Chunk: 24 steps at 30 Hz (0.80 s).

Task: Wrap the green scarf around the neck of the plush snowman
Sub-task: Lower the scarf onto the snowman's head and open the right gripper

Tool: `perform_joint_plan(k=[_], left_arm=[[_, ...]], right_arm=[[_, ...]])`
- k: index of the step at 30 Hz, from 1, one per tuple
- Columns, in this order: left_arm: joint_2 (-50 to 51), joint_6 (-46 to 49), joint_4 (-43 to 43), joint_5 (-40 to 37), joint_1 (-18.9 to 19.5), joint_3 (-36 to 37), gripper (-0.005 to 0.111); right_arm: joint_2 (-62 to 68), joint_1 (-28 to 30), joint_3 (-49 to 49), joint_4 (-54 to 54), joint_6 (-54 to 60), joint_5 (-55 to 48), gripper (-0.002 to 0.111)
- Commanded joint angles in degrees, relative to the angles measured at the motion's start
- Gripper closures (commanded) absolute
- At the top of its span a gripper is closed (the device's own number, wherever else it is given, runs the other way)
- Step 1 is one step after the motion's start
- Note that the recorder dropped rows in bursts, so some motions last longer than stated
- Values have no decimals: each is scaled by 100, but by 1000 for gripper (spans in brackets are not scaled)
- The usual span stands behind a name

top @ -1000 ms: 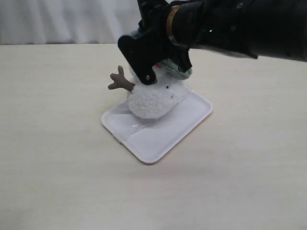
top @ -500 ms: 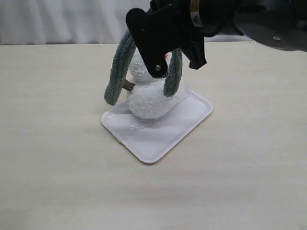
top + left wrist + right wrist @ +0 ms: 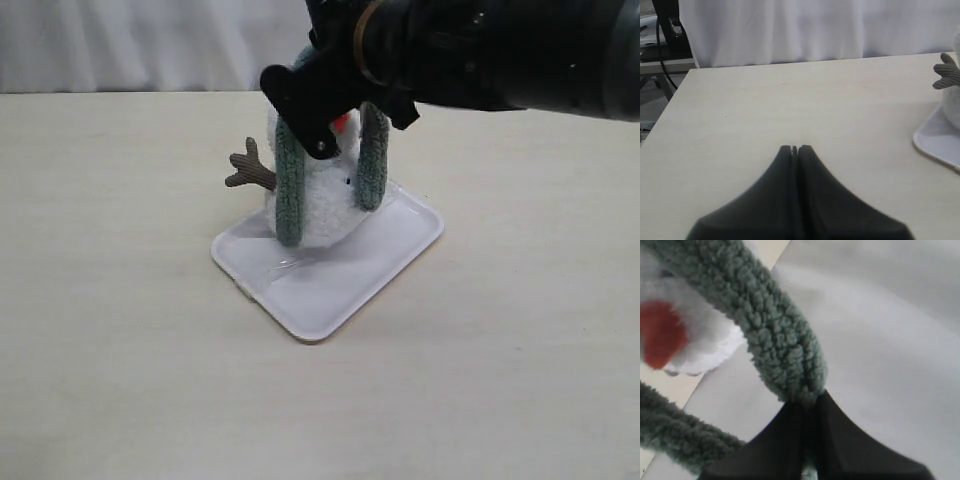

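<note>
The plush snowman (image 3: 320, 205) stands on a white tray (image 3: 330, 280), its brown twig arm (image 3: 248, 170) sticking out to the left and a bit of orange nose (image 3: 342, 122) showing. The green scarf (image 3: 289, 195) hangs in two strands down its front, one on each side (image 3: 373, 160). My right gripper (image 3: 335, 105) hovers over the snowman's head, shut on the scarf (image 3: 775, 335) pinched between its fingertips (image 3: 807, 402). The head and neck are mostly hidden behind the arm. My left gripper (image 3: 794, 148) is shut on nothing, above bare table.
The tray (image 3: 940, 142) lies at an angle on a pale wooden table (image 3: 120, 330). A white curtain (image 3: 130, 45) runs along the back edge. In the left wrist view, the table's far corner (image 3: 690, 72) and dark cables (image 3: 665, 35) show.
The right gripper has shifted a little sideways with the scarf. The left strand, which swung wide, now hangs straight against the snowman's body, and the twig arm shows again.
</note>
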<state>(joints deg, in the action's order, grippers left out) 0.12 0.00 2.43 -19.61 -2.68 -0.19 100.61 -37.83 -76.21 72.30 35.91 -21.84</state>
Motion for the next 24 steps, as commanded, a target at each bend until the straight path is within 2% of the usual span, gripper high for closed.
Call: perform_joint_plan(k=[1,5,17,24], left_arm=[[-12,0,-12,60,-5,19,107],[-12,0,-12,60,-5,19,107],[-12,0,-12,60,-5,19,107],[-12,0,-12,60,-5,19,107]], right_arm=[[314,53,-378,480,-1095,703,104],[662,53,-693,480,-1768,665,104],[1044,65,-755,480,-1794,-103,104],[1044,134,-755,76,-1950,-28,104]])
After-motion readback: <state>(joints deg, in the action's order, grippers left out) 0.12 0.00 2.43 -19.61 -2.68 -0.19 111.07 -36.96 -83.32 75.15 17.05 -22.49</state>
